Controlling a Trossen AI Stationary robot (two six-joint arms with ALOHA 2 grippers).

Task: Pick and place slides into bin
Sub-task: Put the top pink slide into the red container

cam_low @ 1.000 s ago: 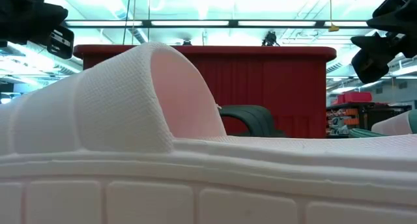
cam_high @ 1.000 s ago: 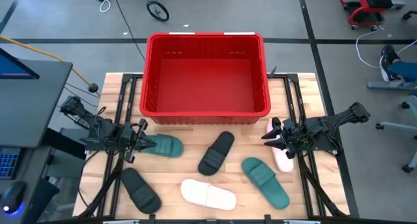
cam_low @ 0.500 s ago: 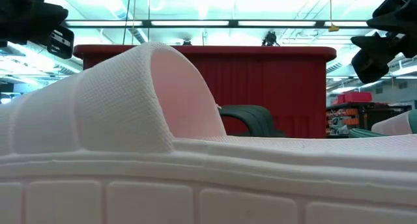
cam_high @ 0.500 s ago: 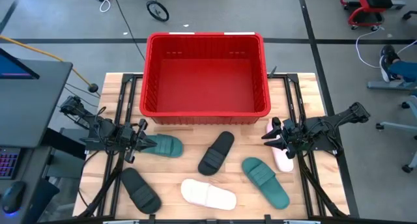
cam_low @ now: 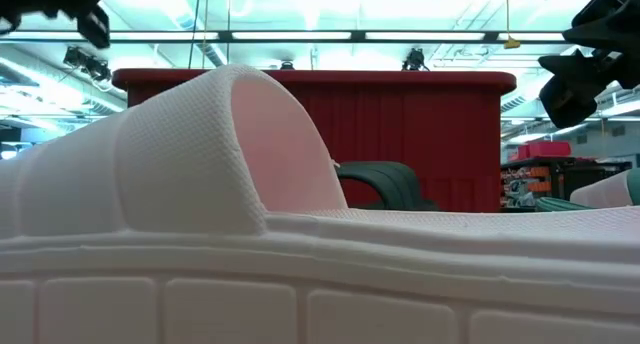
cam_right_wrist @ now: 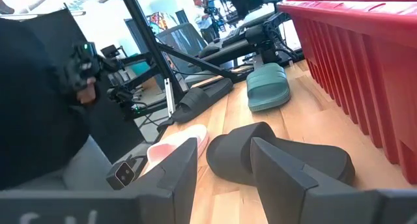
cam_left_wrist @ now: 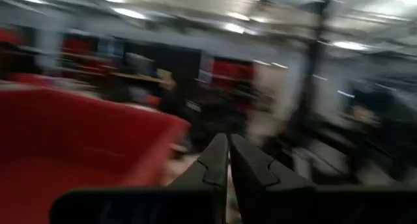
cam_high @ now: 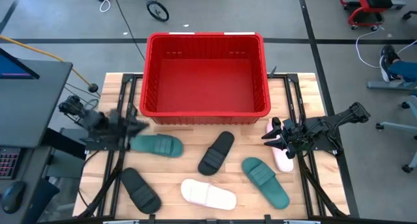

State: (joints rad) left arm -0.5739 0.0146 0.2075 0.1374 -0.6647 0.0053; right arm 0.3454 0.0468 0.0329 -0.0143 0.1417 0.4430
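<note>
Red plastic bin sits empty at the table's far centre. All six slides lie on the wooden table nearer than it: a green slide, a black slide, another green slide, a pale pink slide, a white slide, another black slide. Nothing is placed yet. Left gripper, fingers together and empty, is blurred near the bin's left corner. Right gripper, fingers apart, hovers above the pink slide. Only the low view fills with the white slide's strap.
</note>
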